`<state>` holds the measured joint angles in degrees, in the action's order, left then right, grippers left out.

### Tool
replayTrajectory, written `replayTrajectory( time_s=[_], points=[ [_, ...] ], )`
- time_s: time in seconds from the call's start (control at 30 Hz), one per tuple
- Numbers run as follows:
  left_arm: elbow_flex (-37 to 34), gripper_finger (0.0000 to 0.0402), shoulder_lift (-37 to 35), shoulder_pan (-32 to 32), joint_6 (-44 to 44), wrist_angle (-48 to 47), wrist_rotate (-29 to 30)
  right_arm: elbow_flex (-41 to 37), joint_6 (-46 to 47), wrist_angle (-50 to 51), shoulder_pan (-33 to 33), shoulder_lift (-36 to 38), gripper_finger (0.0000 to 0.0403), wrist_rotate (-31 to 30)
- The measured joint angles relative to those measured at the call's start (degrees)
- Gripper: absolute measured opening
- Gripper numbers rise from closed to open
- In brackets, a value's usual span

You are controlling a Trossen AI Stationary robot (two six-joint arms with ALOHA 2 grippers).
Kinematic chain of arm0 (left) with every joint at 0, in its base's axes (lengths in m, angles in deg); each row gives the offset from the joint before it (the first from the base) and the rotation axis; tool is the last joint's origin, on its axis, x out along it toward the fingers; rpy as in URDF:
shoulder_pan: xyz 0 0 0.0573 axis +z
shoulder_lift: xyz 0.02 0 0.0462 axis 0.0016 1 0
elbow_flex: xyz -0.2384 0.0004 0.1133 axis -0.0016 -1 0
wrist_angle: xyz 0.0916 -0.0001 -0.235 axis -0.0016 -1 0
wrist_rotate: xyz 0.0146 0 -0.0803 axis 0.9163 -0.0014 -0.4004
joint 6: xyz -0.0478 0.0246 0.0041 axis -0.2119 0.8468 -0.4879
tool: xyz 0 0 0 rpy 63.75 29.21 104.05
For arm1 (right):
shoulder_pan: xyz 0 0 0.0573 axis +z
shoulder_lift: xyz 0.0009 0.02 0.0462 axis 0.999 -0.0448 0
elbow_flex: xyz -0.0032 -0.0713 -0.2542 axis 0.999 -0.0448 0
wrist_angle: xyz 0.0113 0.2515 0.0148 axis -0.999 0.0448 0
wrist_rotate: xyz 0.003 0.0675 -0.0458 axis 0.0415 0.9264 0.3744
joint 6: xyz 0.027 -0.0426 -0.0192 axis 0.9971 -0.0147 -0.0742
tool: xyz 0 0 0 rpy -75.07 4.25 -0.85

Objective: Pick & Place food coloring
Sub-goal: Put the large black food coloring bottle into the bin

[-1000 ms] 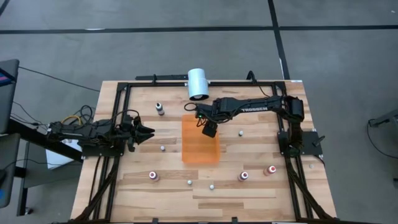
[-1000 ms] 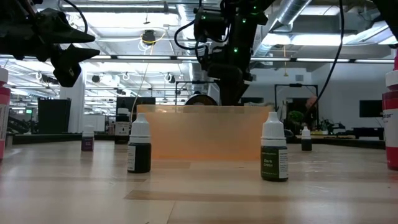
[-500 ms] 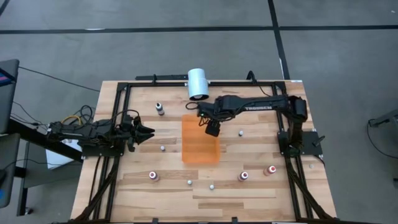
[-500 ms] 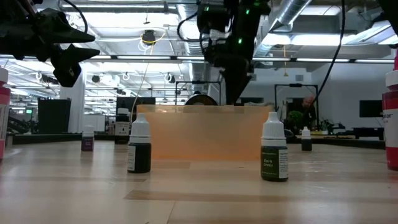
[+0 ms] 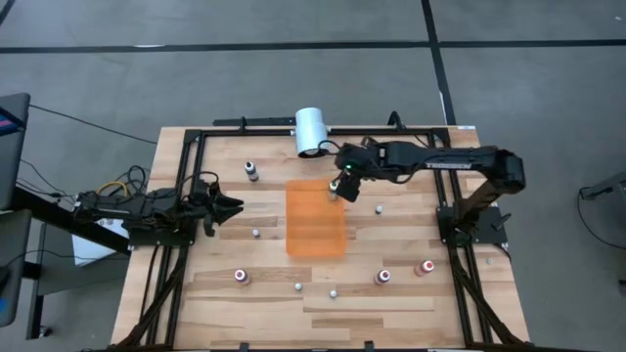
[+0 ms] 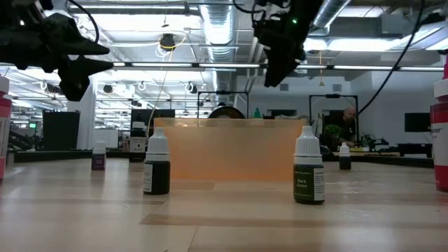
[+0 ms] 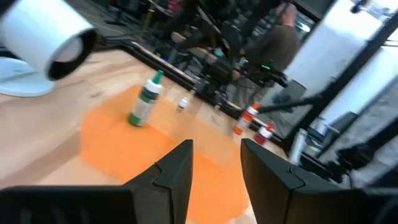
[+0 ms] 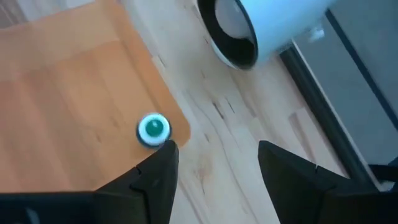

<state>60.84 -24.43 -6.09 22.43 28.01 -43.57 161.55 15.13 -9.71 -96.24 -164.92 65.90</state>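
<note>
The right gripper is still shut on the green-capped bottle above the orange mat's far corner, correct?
Not quite. The right gripper is open and empty; the green-capped bottle stands upright by itself on the orange mat at that far corner. The right wrist view shows it, and the left wrist view confirms the bottle standing free.

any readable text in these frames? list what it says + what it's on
"Dark Green": my best reading of the small label on the dark bottle nearest the low camera.
White lettering on the right arm link, high view: "TROSSEN".
Label on the second dark bottle: nothing legible.
Label on the red bottle at the frame edge: cut off, unreadable.
Wrist views: no readable text.
</note>
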Motion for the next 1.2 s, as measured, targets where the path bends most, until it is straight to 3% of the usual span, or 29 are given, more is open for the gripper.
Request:
replayTrajectory(
  time_s=[0.17,0.37,0.7,0.97,1.2],
  points=[
    [0.0,0.0126,0.0,0.0,0.2,-0.1,5.6,-9.7,2.9,-6.5,0.5,7.1,0.0199,0.3],
    [0.1,0.0126,0.0,0.0,2.0,0.0,7.5,-19.6,6.0,-15.9,2.0,17.1,0.0188,0.0],
    [5.5,0.0126,2.7,0.0,7.9,-0.2,12.4,-30.0,7.1,-22.4,1.9,33.2,0.0174,-0.2],
    [10.2,0.0126,9.9,0.0,7.8,-2.3,14.1,-34.6,8.1,-24.5,2.0,45.4,0.0168,-0.5],
    [15.3,0.0126,21.1,0.7,7.7,-2.7,15.0,-39.0,8.2,-28.7,2.5,53.9,0.017,-0.3]
  ],
)
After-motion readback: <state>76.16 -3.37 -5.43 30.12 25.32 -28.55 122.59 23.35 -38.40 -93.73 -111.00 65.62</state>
